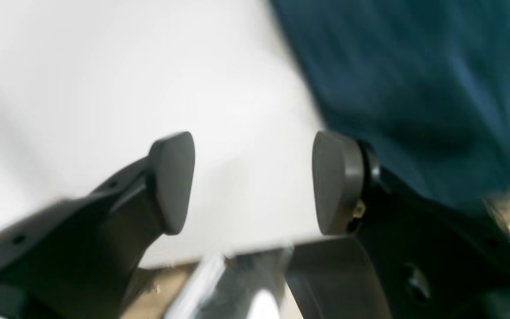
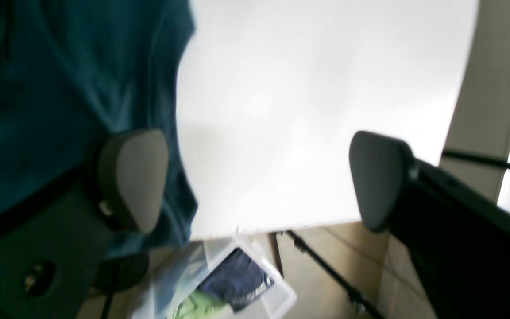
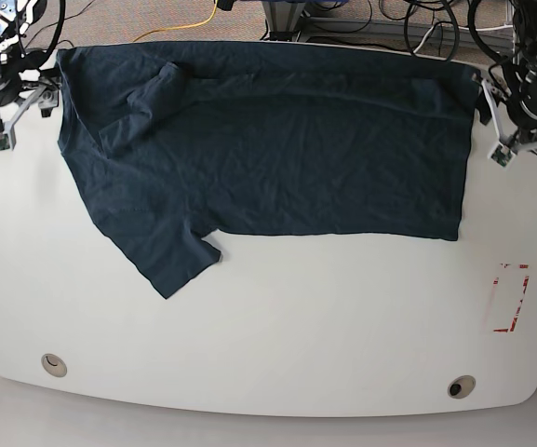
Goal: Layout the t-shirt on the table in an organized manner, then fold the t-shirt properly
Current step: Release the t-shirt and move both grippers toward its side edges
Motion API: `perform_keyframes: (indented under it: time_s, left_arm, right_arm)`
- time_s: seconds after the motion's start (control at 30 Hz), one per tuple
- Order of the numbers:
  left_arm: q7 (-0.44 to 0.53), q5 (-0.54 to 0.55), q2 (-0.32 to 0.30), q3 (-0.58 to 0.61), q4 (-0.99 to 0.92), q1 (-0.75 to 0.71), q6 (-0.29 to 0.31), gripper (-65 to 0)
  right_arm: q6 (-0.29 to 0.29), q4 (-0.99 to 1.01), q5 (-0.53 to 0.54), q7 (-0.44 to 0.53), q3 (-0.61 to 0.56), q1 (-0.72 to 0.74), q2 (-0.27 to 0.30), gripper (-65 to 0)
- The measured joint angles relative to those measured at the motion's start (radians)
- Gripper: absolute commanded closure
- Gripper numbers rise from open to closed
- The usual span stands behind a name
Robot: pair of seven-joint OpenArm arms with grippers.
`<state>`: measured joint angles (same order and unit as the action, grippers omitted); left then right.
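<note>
The dark navy t-shirt (image 3: 277, 149) lies spread across the far half of the white table (image 3: 296, 335), body flat. One sleeve (image 3: 170, 265) points toward the near left and the other is folded over at the far left. My left gripper (image 1: 255, 181) hovers open and holds nothing, just off the shirt's edge (image 1: 414, 79). The base view shows it at the shirt's right end (image 3: 515, 140). My right gripper (image 2: 255, 177) is also open and bare, one pad (image 2: 133, 177) over the shirt's edge (image 2: 60, 88), at the far left corner (image 3: 17, 121).
A red tape rectangle (image 3: 510, 298) marks the table at the near right. Two round grommet holes (image 3: 54, 364) (image 3: 461, 386) sit near the front edge. Cables run behind the table's far edge. A clear plastic bin (image 2: 237, 279) with cloth stands on the floor.
</note>
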<state>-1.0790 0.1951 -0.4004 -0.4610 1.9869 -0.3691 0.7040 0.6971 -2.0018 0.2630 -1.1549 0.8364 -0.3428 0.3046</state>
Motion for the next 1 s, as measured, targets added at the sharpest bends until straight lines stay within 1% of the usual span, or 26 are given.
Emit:
perform_keyframes:
  time_s: [0.07,0.1,0.17,0.27,0.37,0.43,0.47,0.5,0.53,0.57,0.67,0.73,0.93,1.0]
  left_arm:
    - [-0.023,-0.003,-0.011,-0.016,0.002,0.049,0.000,-39.2]
    - [-0.051,-0.012,-0.016,-0.024,0.002,0.078,0.000,-39.2]
    - [-0.066,-0.039,-0.021,-0.027,-0.001,0.137,-0.004,-39.2]
    - [-0.063,-0.031,-0.017,-0.023,-0.011,0.244,-0.004,-39.2]
    - [-0.054,-0.025,-0.012,0.008,-0.039,0.360,-0.005,-39.2]
    - [-0.051,-0.027,-0.011,0.057,-0.072,0.437,-0.005,-39.2]
    - [-0.049,-0.024,-0.011,0.067,-0.082,0.463,-0.005,-39.2]
    - [-0.045,-0.016,-0.012,0.099,-0.113,0.487,-0.004,-39.2]
    - [-0.042,-0.014,-0.012,0.124,-0.142,0.509,-0.004,-39.2]
    - [-0.043,-0.014,-0.011,0.142,-0.165,0.527,-0.003,-39.2]
    - [-0.042,-0.024,-0.002,0.190,-0.266,0.578,-0.003,-39.2]
    - [-0.010,-0.031,0.016,0.202,-0.323,0.600,-0.002,-39.2]
    - [0.143,-0.025,0.047,0.209,-0.488,0.621,-0.003,-39.2]
    - [0.164,-0.026,0.052,0.209,-0.529,0.616,-0.004,-39.2]
  right_arm:
    - [0.003,0.003,0.007,-0.002,-0.011,0.051,0.005,-60.7]
    - [0.003,0.011,0.006,-0.002,-0.021,0.081,0.007,-60.7]
    - [0.002,0.036,0.003,-0.002,-0.058,0.138,0.016,-60.7]
    - [0.005,0.091,-0.022,-0.002,-0.115,0.227,0.023,-60.7]
    - [0.004,0.161,-0.059,-0.001,-0.165,0.311,0.026,-60.7]
    - [0.002,0.228,-0.104,-0.002,-0.200,0.373,0.025,-60.7]
    - [0.002,0.245,-0.110,-0.003,-0.206,0.390,0.024,-60.7]
    - [0.006,0.290,-0.119,0.010,-0.220,0.422,0.023,-60.7]
    - [-0.002,0.326,-0.127,0.023,-0.231,0.443,0.021,-60.7]
    - [0.007,0.352,-0.127,0.052,-0.235,0.461,0.020,-60.7]
    - [0.003,0.470,-0.129,0.135,-0.258,0.513,0.022,-60.7]
    - [0.001,0.542,-0.138,0.161,-0.282,0.542,0.026,-60.7]
    - [0.003,0.745,-0.135,0.258,-0.337,0.609,0.037,-60.6]
    - [0.002,0.796,-0.136,0.282,-0.347,0.627,0.044,-60.6]
